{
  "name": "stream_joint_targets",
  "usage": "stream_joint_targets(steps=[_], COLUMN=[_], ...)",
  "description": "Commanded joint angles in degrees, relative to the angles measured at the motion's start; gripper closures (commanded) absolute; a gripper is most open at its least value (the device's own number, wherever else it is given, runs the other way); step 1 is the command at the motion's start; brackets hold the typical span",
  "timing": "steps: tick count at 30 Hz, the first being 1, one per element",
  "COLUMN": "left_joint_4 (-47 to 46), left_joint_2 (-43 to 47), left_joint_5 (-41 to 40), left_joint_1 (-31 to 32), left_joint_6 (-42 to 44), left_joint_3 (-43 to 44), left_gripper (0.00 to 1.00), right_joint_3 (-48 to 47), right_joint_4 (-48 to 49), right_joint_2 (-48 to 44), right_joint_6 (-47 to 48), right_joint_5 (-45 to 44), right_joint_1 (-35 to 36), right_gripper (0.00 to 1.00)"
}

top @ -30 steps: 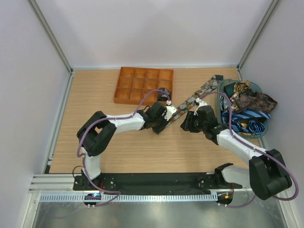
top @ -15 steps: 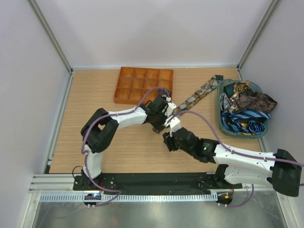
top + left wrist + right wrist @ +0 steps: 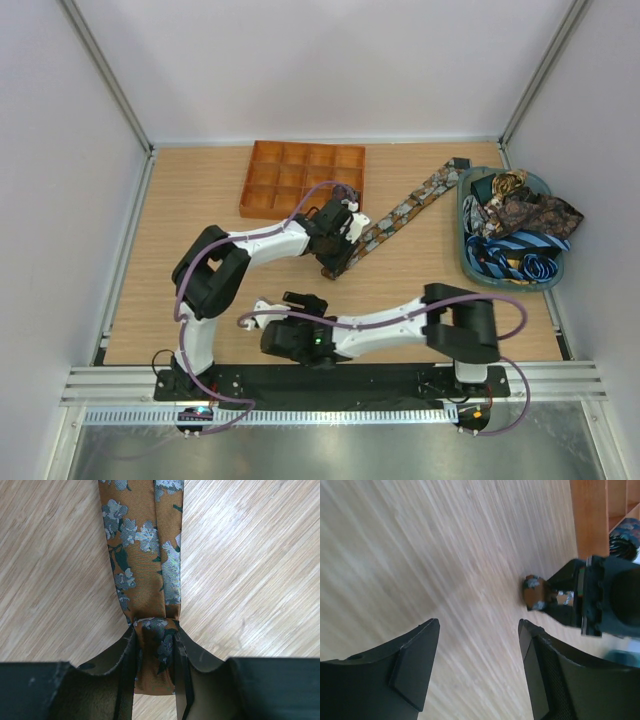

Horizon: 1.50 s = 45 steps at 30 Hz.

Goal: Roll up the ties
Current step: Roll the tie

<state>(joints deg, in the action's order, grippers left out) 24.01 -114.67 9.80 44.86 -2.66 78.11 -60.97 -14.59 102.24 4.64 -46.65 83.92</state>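
The left gripper point(image 3: 155, 652) pinches one end of a woven brown-gold floral tie point(image 3: 145, 555), which runs flat ahead of its fingers across the pale, grained wooden table point(image 3: 250, 555). The right gripper point(image 3: 477, 630) gapes empty. Beyond both are an orange gridded tray point(image 3: 300, 178) and plain white walls point(image 3: 320, 70).

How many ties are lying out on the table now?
1: the floral tie, stretched from the left gripper pinching its end toward the basket. Other ties are heaped in the basket, some possibly hidden.
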Motion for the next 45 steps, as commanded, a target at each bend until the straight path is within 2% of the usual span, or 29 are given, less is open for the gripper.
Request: stream_joint_targets(steps=[1, 4, 10, 16, 30, 37, 45], left_joint_4=[12.37, 13.78, 14.75, 16.77, 24.67, 26.61, 27.84], left_joint_2=[-4.68, -5.30, -5.47, -5.65, -6.79, -7.41, -7.59], left_joint_5=[2.15, 2.24, 2.50, 2.77, 1.10, 0.31, -0.75], left_joint_1=[-0.39, -0.30, -0.39, -0.30, -0.39, -0.48, -0.48], left_joint_6=[-1.30, -1.12, -1.47, -1.74, -2.36, -2.35, -2.36], left_joint_3=[-2.78, -2.08, -1.47, -0.76, 3.45, 4.95, 5.74], left_gripper=[0.77, 0.77, 0.78, 0.78, 0.79, 0.79, 0.79], right_joint_3=[-10.27, -17.13, -23.05, -23.58, -22.26, -23.49, -26.13], right_joint_4=[-12.45, -18.78, -21.97, -21.89, -23.73, -26.89, -32.08], right_joint_2=[8.83, 13.41, 19.84, 22.12, 27.75, 30.48, 34.34], right_joint_6=[1.16, -0.25, 1.94, 3.88, 1.95, 0.10, -4.38], right_joint_5=[-8.20, -7.49, -9.07, -8.63, -8.63, -10.04, -9.42], right_joint_1=[-2.61, -4.90, -7.71, -10.79, -11.94, -12.81, -13.52], right_gripper=[0.28, 0.29, 0.30, 0.31, 0.37, 0.46, 0.51])
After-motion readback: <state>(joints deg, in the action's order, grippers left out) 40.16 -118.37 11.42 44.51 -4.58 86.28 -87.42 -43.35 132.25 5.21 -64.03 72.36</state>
